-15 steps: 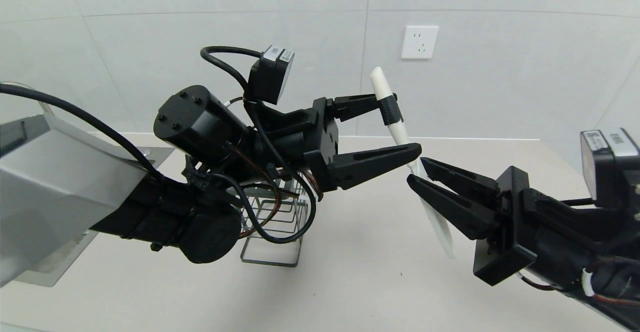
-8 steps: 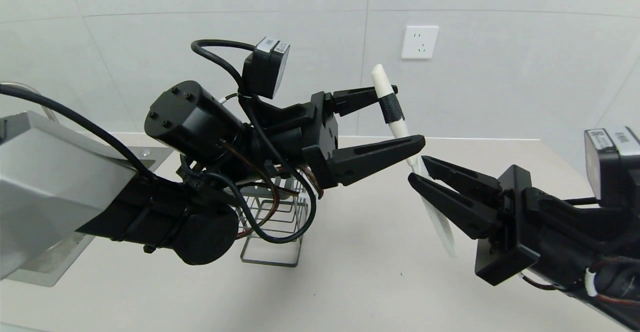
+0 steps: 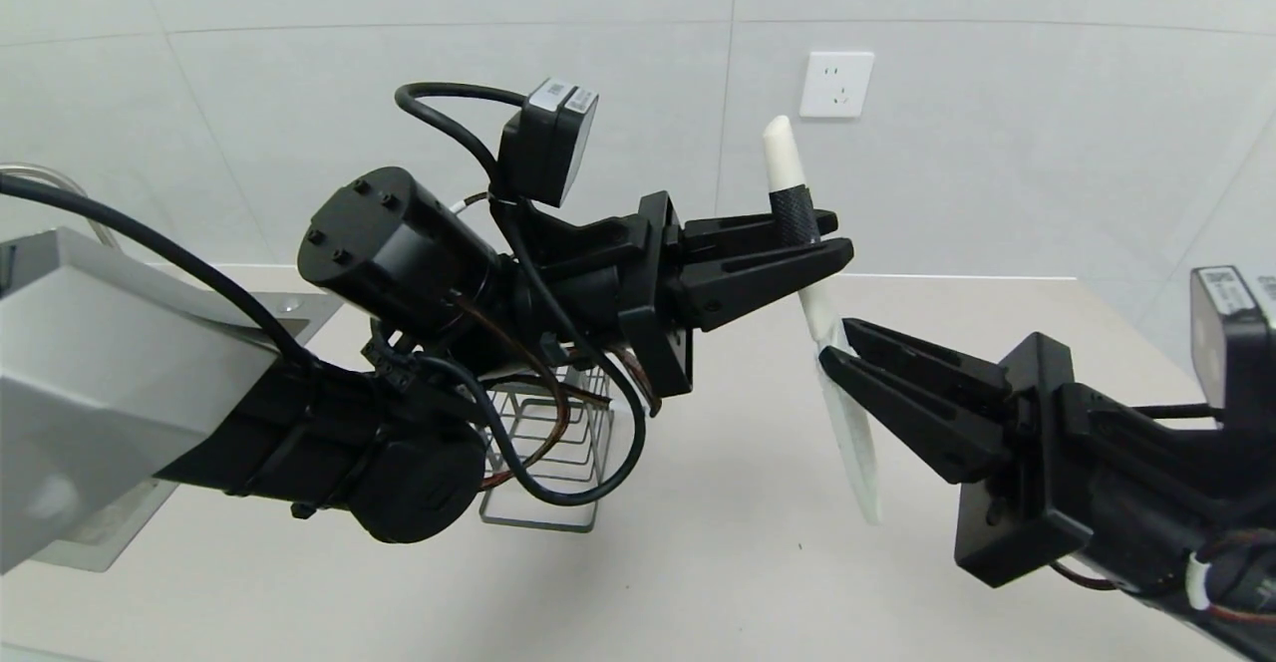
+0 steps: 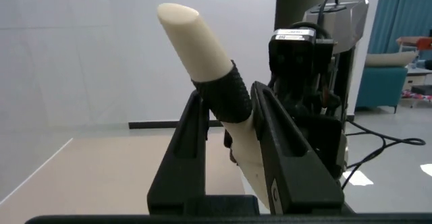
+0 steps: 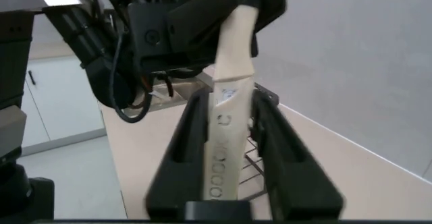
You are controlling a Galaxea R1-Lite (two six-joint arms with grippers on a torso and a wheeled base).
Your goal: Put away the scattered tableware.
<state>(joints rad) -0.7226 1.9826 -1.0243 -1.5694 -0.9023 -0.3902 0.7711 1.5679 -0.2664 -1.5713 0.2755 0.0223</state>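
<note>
A white knife (image 3: 780, 159) with a black grip band hangs in the air above the counter, tilted slightly, handle end up. My left gripper (image 3: 835, 236) is shut on the black band; in the left wrist view the knife handle (image 4: 202, 42) sticks out past the left gripper (image 4: 228, 96). My right gripper (image 3: 835, 343) comes in from the right and is opening around the blade just below. In the right wrist view the blade (image 5: 229, 123) lies between the fingers of the right gripper (image 5: 229, 102), with the left gripper (image 5: 223, 8) beyond it.
A wire rack (image 3: 543, 443) stands on the beige counter (image 3: 698, 562) beneath my left arm. A metal sink edge (image 3: 299, 308) lies at the left. A wall socket (image 3: 837, 84) is on the tiled wall behind.
My left gripper has shut on the knife's black band; its jaws stood wide apart before. The knife has tipped more upright and shifted slightly right. The right gripper is now opening.
</note>
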